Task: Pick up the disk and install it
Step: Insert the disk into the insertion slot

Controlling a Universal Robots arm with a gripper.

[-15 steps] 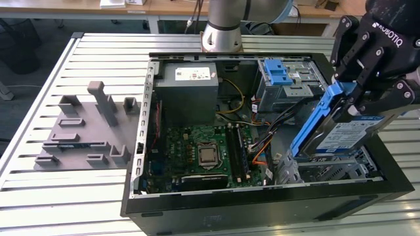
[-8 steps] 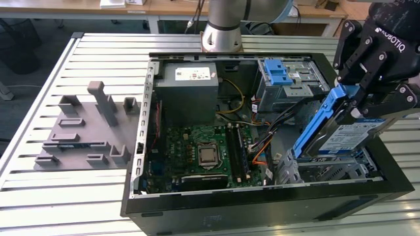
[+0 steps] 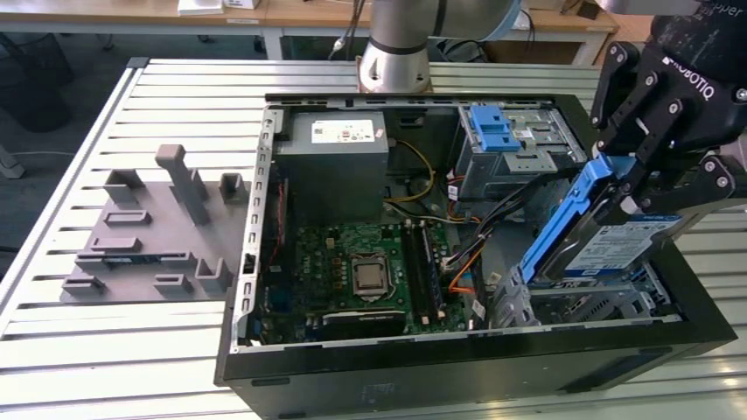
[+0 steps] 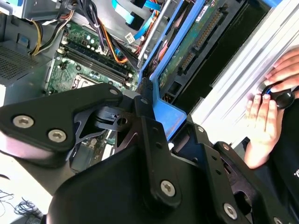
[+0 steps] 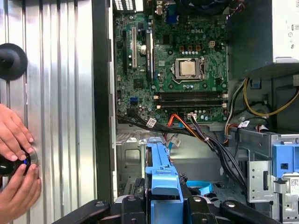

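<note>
Black fingers [image 3: 645, 171] clamp the flat silver-grey, blue-railed disk [image 3: 618, 241]. Its long axis slants down from them toward the metal bay [image 3: 583, 304] just below.

The arm's silver-grey metal column [image 3: 394, 61], at the far side in the exterior view, is smooth and round, with a grey rounded joint housing [image 3: 467, 16] above it. At that view's right, the matte black gripper [image 3: 671, 197] is made of angular plates and jointed bars, with white lettering [image 3: 701, 63] along its body. In the second wrist view, silver round screw heads [image 4: 57, 135] stud its black finger links [image 4: 154, 140].
</note>
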